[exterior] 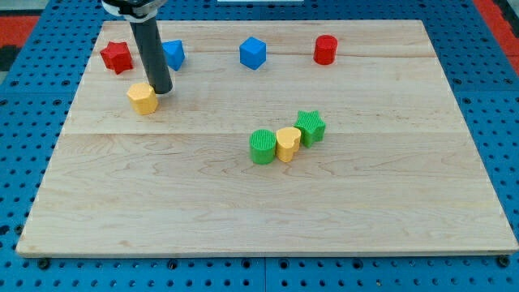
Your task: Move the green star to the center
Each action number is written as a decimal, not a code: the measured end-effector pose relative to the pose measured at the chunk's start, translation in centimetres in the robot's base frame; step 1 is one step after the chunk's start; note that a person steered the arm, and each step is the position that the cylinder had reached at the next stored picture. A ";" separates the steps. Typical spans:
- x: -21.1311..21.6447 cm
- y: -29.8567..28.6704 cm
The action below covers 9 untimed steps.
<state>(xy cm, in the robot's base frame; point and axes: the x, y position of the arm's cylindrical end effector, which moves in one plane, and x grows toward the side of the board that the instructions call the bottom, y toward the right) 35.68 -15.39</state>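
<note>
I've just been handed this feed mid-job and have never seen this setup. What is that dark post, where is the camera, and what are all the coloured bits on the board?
There is one camera view, looking down at a wooden board. The dark post is my arm's rod; my tip only pushes, it holds nothing. It sits at the upper left, right beside a yellow block. Near it are a red star and a blue block partly behind the rod. Along the top are a blue cube and a red cylinder. Near the middle, a green cylinder, a yellow heart and the green star stand in a tight row.
</note>
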 end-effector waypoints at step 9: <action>9.2 21.7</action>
<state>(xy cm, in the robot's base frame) 44.84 6.35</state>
